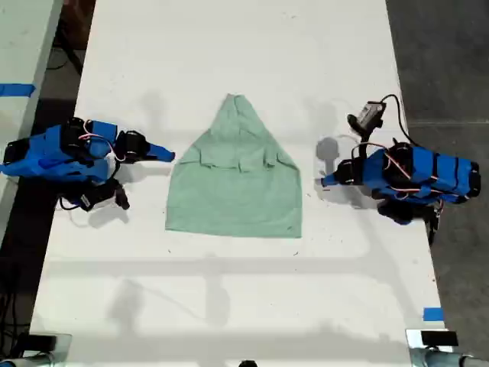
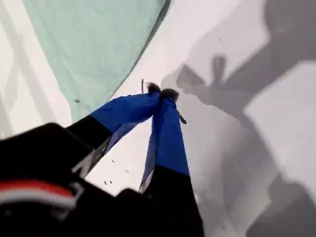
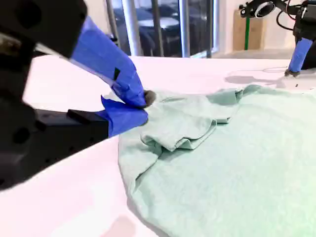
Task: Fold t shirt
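Exterior view: the soft mint t shirt (image 1: 233, 183) tapers upward on the smooth white desk (image 1: 229, 46). My second pincer (image 1: 170, 156) is closed at its nine o'clock edge, and my first pincer (image 1: 327, 181) is closed near three o'clock.

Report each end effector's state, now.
First end effector: shut, holding nothing, on the table beside the shirt.
Second end effector: shut at the shirt's edge; grip unclear.
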You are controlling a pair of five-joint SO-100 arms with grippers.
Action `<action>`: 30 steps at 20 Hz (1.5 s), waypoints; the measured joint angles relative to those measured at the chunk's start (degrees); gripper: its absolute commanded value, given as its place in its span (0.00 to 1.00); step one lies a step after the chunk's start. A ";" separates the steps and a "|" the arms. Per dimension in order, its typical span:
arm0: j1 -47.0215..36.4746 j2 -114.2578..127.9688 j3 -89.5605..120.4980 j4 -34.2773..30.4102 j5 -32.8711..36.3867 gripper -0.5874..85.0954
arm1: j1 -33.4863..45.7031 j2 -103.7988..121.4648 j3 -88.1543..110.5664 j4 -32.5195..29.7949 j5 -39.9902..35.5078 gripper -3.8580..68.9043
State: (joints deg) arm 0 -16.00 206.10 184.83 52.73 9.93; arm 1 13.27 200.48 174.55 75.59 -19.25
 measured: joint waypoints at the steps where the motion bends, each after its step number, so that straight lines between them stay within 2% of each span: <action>1: 0.00 0.00 0.00 0.00 0.00 0.01 | 0.00 0.00 0.00 0.09 0.09 0.04; 3: 0.35 0.00 0.00 0.00 0.18 0.01 | -3.69 0.18 -0.18 4.57 8.26 0.05; 4: 0.70 0.00 0.00 0.00 0.18 0.01 | -3.08 0.18 -0.18 5.63 12.48 0.05; 7: 0.97 0.00 0.00 0.00 0.18 0.01 | -3.60 0.26 -0.88 5.89 15.38 0.09; 10: 0.97 0.00 0.00 0.00 0.53 0.01 | -3.52 -7.73 -8.00 6.24 16.08 0.24; 14: 0.97 0.00 0.00 0.09 0.53 0.01 | -3.34 -37.09 -25.84 -0.97 16.08 0.29; 18: 0.97 0.00 0.00 0.09 0.53 0.01 | -6.24 -65.57 -38.06 -12.83 16.08 0.30; 20: 0.97 0.00 0.00 0.09 0.53 0.01 | -7.03 -77.43 -41.92 -16.87 16.08 0.29; 21: 0.97 0.00 0.00 0.09 0.53 0.01 | -7.29 -82.71 -43.15 -19.34 16.08 0.25; 22: 0.97 0.00 0.00 0.09 0.53 0.01 | -7.38 -87.45 -44.56 -21.45 15.82 0.15; 23: 0.97 0.00 0.00 0.35 0.53 0.01 | -7.47 -91.67 -46.58 -22.76 15.29 0.08; 28: 0.97 0.00 0.00 0.62 0.53 0.01 | -8.88 -97.12 -50.89 -21.97 14.77 0.08; 30: 0.97 0.00 0.00 0.62 0.53 0.01 | -9.14 -95.27 -51.42 -17.14 15.12 0.08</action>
State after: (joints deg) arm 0 -15.03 206.10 184.83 53.35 10.46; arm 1 4.13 105.21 123.13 58.45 -4.13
